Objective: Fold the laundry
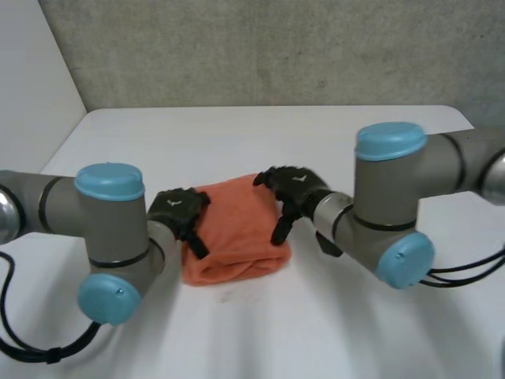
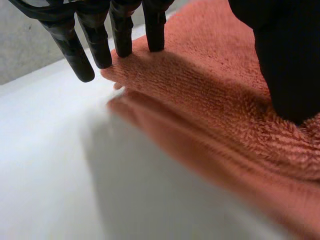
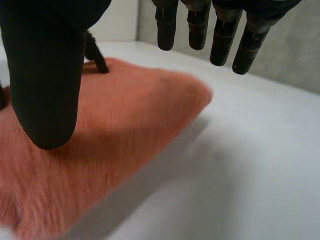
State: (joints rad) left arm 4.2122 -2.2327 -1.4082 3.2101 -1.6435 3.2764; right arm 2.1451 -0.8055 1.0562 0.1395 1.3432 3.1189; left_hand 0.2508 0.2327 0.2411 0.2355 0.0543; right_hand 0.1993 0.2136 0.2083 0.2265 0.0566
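Towel [image 1: 237, 229] lies folded mid-counter [image 1: 316, 142]. Left robot hand [image 1: 180, 207] rests straight fingers on its left edge; right robot hand [image 1: 296, 185] hovers open, empty, above the right. Press both edges evenly to set the fold.

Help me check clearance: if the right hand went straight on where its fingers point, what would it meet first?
Probably the edge of the orange towel: the right hand hangs its fingers over it, though the white table beside it is possible.
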